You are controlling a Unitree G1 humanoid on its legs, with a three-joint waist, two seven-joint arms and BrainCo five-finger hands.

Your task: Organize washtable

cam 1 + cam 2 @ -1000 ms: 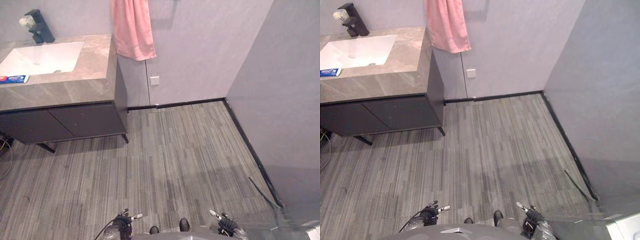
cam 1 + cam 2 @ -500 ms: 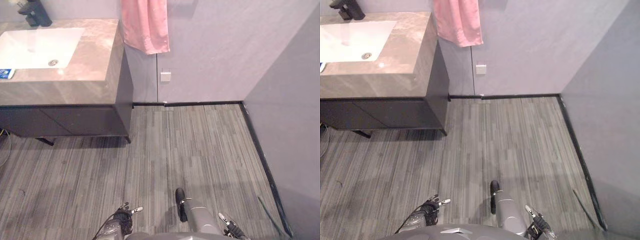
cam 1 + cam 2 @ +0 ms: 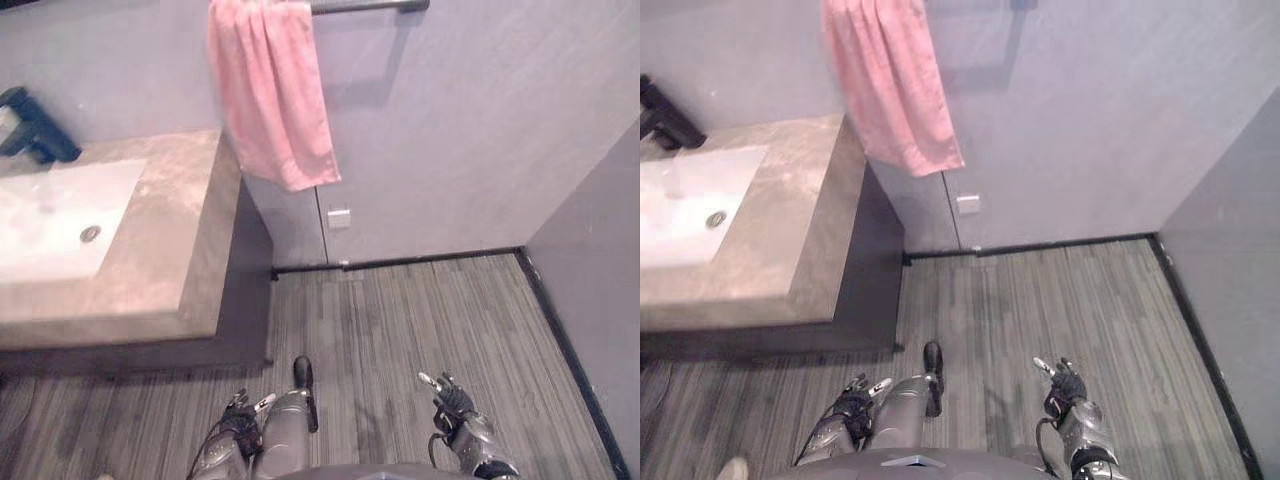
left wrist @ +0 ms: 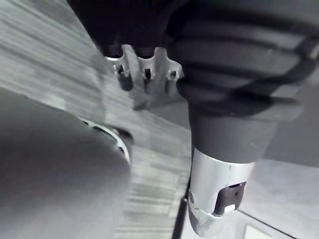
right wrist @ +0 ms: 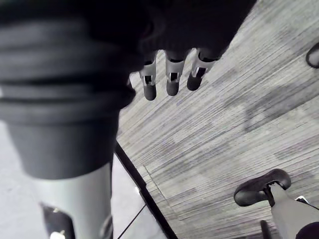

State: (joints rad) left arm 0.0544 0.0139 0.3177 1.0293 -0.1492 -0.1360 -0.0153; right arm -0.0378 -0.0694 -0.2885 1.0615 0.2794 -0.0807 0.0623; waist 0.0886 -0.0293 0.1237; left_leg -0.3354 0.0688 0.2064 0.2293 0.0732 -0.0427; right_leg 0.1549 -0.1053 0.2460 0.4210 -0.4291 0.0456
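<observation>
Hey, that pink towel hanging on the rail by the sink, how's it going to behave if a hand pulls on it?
The pink towel hangs in soft folds, so it is probably floppy and light. It seems just draped over the rail, so a tug would likely slide it off.

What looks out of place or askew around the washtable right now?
Nothing much stands out. The pink towel hangs bunched at the left end of its rail, lower edge slanting. The white basin and dark tap sit squarely on the stone counter. The left hand and right hand hang low over the floor, holding nothing.
</observation>
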